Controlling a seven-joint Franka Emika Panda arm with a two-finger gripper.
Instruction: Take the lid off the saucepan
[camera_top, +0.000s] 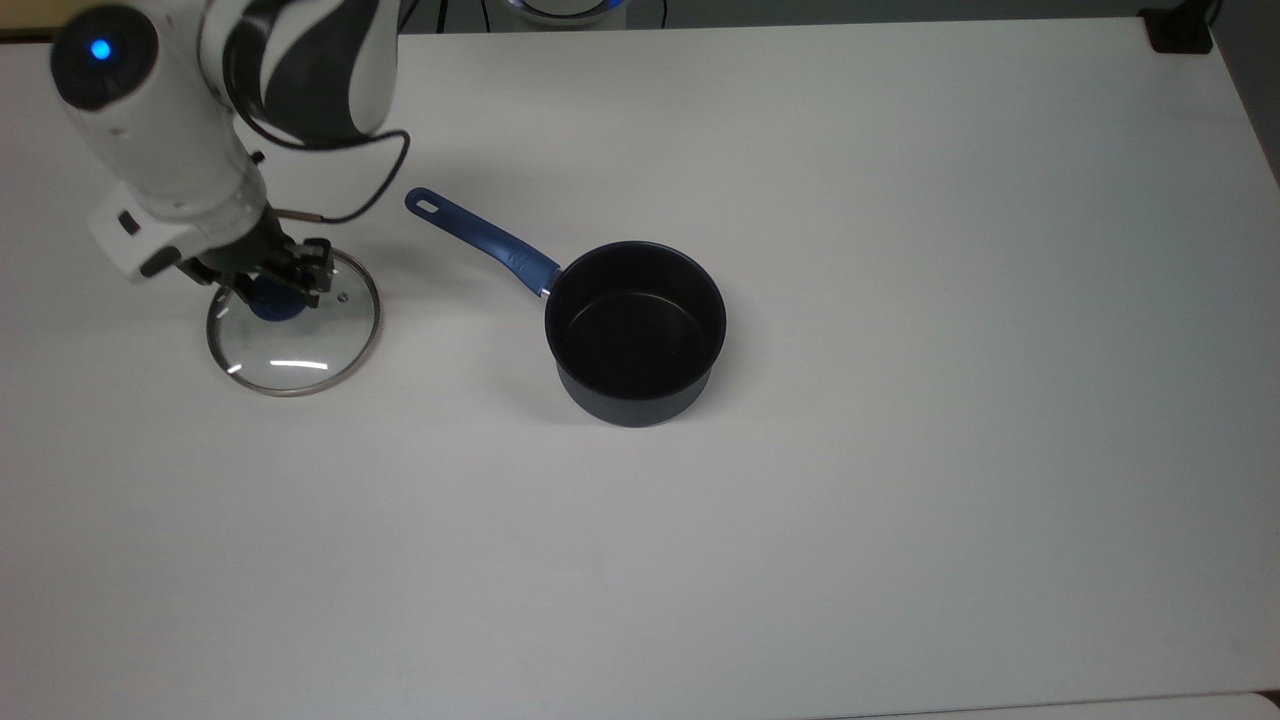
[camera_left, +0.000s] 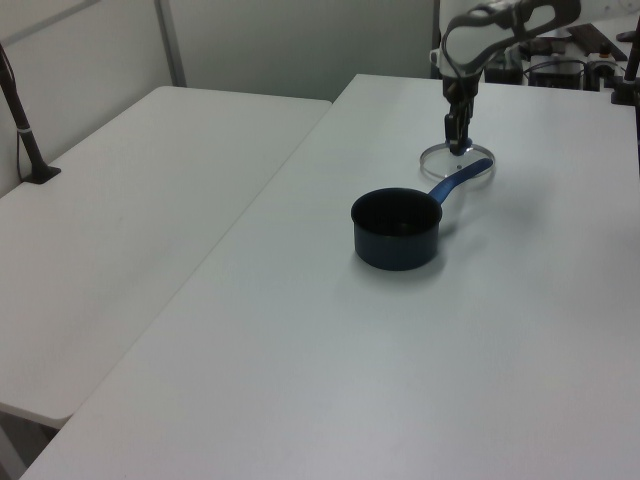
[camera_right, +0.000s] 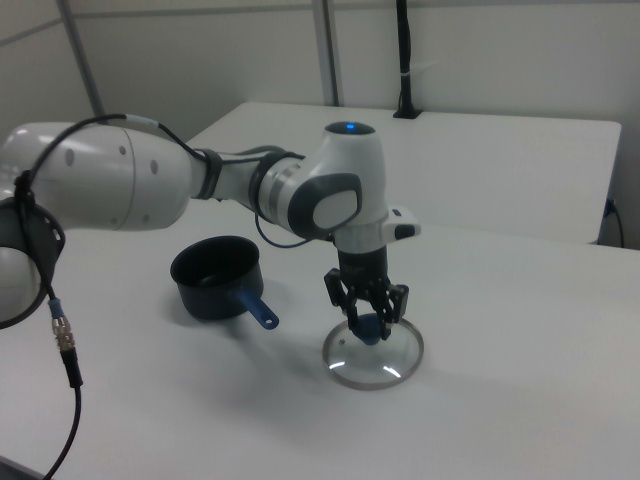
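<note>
The lid (camera_top: 300, 350) is a clear glass disc with a steel rim and a blue knob. It lies flat on the white table at the top view's left, well apart from the saucepan. My gripper (camera_top: 270, 298) stands straight over the lid, its fingers closed against the sides of the blue knob (camera_right: 369, 328). The dark saucepan (camera_top: 635, 335) stands uncovered mid-table, its inside dark. Its long blue handle (camera_top: 480, 235) points toward the lid. The left view has the lid (camera_left: 472, 167) beyond the saucepan (camera_left: 395, 230), with the gripper (camera_left: 458, 145) on it. In the right view the lid (camera_right: 385, 362) lies beside the saucepan (camera_right: 215, 275), under the gripper (camera_right: 370, 320).
The white table (camera_top: 900, 500) stretches wide around the pan. A second white table (camera_left: 130, 220) adjoins it on the left view's left. A black clamp block (camera_top: 1180, 30) sits at the top view's far right corner. The arm's cable (camera_top: 350, 205) loops near the handle's end.
</note>
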